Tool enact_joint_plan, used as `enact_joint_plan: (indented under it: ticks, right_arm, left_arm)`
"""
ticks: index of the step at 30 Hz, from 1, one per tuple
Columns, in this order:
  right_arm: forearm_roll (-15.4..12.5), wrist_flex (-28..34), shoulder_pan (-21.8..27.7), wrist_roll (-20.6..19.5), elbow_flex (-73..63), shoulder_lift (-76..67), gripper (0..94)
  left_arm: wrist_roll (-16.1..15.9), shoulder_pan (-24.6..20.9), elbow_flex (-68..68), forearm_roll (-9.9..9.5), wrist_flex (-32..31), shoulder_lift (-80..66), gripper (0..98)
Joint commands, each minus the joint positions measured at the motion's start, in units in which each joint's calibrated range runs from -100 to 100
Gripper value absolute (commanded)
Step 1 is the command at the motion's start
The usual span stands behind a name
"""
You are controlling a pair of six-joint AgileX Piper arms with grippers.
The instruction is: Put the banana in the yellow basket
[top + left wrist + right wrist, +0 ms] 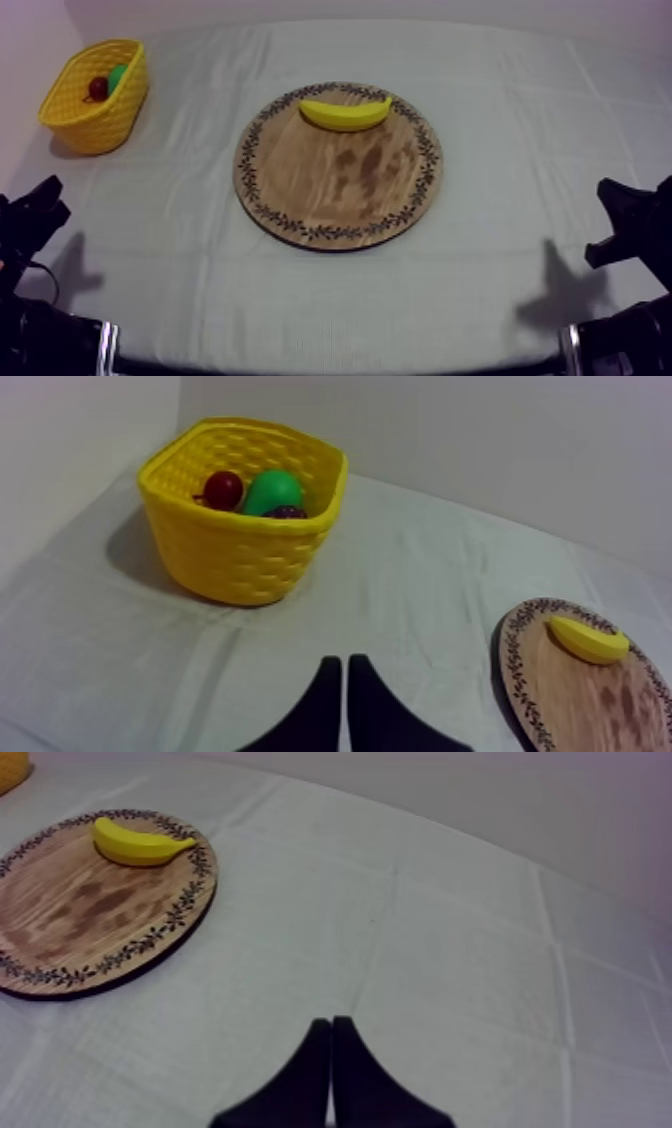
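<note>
A yellow banana (345,112) lies on the far part of the round wooden board (330,190) at the table's middle. The yellow basket (78,125) stands at the far left. My left gripper (35,212) hangs well above the table at the left and my right gripper (625,228) at the right, both far from the board. In the left wrist view my left gripper (345,676) is a narrow shut wedge over the cloth, short of the basket (240,561). In the right wrist view my right gripper (331,1037) is likewise shut, to the right of the board (90,927) and banana (140,842).
Inside the basket lie a small red fruit (223,489), a green pear (272,490) and dark grapes (286,512). Bare cloth (180,220) runs between the basket and the board.
</note>
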Motion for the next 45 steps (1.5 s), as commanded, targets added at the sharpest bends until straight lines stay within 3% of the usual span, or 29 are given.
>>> enact_joint_plan:
  ticks: [1,25,30,39,45]
  right_arm:
    - [0.0,0.0,0.0,0.0,0.0,0.0,0.3]
    - [0.0,0.0,0.0,0.0,0.0,0.0,0.3]
    - [0.0,0.0,0.0,0.0,0.0,0.0,0.3]
    - [0.0,0.0,0.0,0.0,0.0,0.0,0.3]
    - [0.0,0.0,0.0,0.0,0.0,0.0,0.3]
  left_arm:
    - [0.0,0.0,0.0,-0.04,0.0,0.0,0.1]
    - [0.0,0.0,0.0,-0.04,0.0,0.0,0.1]
    - [1.8,-0.7,0.0,-0.12,-0.1,0.0,1.0]
    - [-1.2,0.8,-6.3,1.2,-1.6,7.4,0.1]
    - [-4.6,3.1,-23.1,2.58,4.8,19.6,0.0]
